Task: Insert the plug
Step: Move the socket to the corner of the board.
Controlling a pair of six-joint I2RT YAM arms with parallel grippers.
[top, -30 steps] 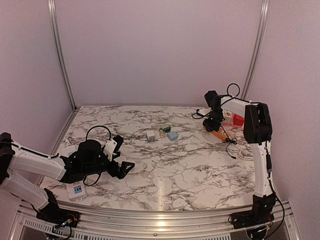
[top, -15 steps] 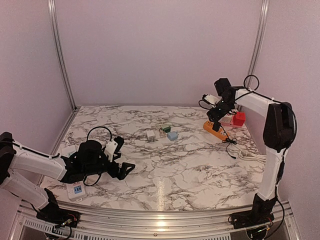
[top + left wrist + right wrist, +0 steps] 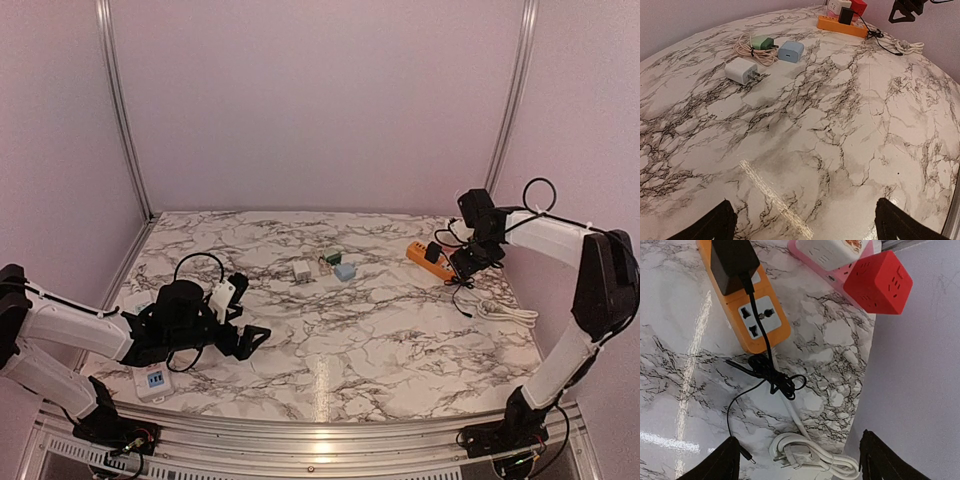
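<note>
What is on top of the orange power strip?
A black adapter sits on the strip, its cord trailing off the end. One free socket shows beside it; whatever lies under the adapter is hidden.

- Top external: high, behind the near edge, faces far and tilts down; wide view, whole marble table point(image 3: 380, 330) in frame.
- Left wrist: low over the near-left of the table, faces far-right across it; white charger point(image 3: 741, 70) at mid-distance.
- Right wrist: close in, looks almost straight down on the far-right corner; red cube point(image 3: 879, 282) at top of view.
- Shared by all three: orange power strip point(image 3: 425, 262) with black plug point(image 3: 432, 251); tiny in top and left wrist views, large in right wrist.
</note>
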